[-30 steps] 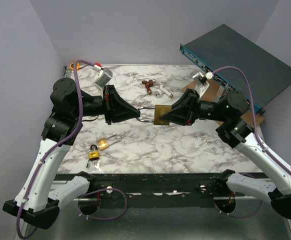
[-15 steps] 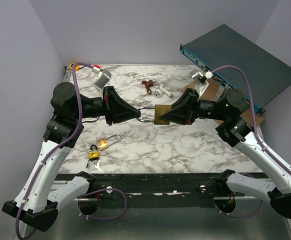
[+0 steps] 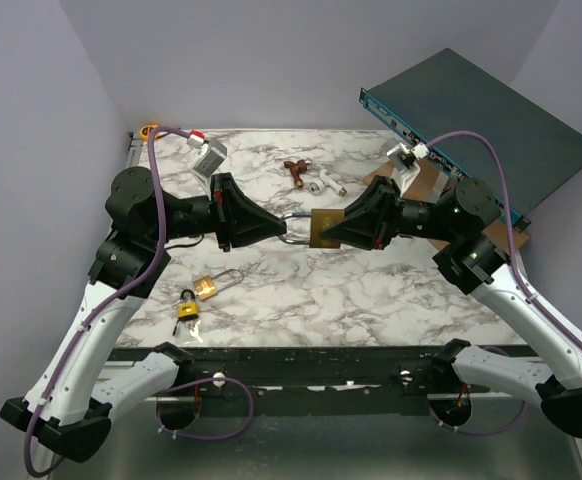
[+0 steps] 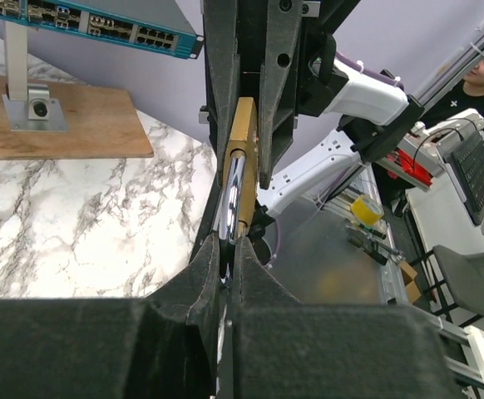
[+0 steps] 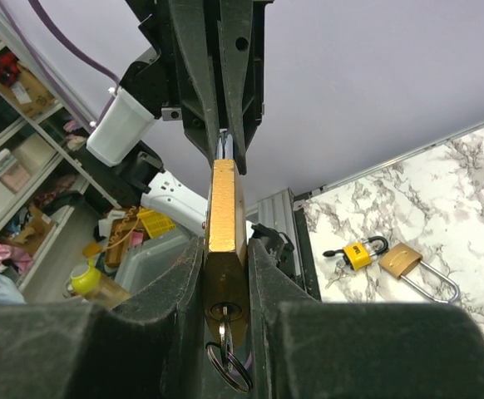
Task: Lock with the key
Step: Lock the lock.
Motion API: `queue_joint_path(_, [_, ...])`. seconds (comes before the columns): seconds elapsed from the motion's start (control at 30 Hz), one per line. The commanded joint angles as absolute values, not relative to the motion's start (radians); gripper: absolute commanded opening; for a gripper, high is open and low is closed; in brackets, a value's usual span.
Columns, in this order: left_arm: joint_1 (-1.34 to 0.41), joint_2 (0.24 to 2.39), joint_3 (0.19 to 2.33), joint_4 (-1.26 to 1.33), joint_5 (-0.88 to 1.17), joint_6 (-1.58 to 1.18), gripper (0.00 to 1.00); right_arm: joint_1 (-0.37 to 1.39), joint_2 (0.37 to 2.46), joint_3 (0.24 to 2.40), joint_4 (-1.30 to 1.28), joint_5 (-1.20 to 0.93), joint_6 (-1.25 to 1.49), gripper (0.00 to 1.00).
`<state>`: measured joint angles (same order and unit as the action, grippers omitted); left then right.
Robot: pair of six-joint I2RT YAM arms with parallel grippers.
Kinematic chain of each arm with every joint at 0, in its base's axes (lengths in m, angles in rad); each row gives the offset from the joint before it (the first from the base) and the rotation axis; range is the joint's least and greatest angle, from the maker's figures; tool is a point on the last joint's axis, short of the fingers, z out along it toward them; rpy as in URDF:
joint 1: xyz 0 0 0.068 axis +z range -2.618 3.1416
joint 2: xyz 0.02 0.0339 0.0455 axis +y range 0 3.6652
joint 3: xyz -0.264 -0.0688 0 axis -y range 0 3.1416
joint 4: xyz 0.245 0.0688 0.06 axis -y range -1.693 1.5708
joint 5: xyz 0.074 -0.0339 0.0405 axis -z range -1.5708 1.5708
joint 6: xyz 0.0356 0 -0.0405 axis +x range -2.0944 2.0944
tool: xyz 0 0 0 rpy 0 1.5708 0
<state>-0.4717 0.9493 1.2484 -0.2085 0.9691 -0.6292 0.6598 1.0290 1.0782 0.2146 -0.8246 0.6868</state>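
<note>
A large brass padlock (image 3: 326, 222) hangs in mid-air over the table's centre, held between both arms. My right gripper (image 3: 318, 232) is shut on its body (image 5: 224, 208), fingers pressing both flat sides. The key (image 5: 227, 331) sits in the keyhole at the padlock's bottom end, with its ring (image 5: 230, 367) hanging between my right fingers. My left gripper (image 3: 277, 228) is shut on the silvery shackle (image 4: 232, 195), which runs from its fingertips into the brass body (image 4: 243, 141). The shackle (image 3: 294, 227) shows as a short loop between the two grippers.
A small yellow padlock (image 3: 187, 308) and a small brass padlock (image 3: 208, 288) lie at the front left of the marble table (image 3: 371, 290). Small fittings (image 3: 311, 180) lie at the back. A blue network switch (image 3: 471, 120) leans over a wooden board (image 3: 426, 180) at the back right.
My left gripper has barely moved, and about as much of the shackle shows between the grippers as before. The right gripper has stayed in place.
</note>
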Motion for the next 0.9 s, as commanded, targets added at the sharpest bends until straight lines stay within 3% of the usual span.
queue_joint_path(0.0, [-0.535, 0.985, 1.222, -0.212, 0.938, -0.610, 0.00, 0.717, 1.070, 1.127, 0.275, -0.760, 0.682, 0.01])
queue_joint_path(0.87, [-0.629, 1.012, 1.194, -0.207, 0.891, -0.600, 0.00, 0.780, 1.088, 1.115, 0.246, -0.690, 0.634, 0.01])
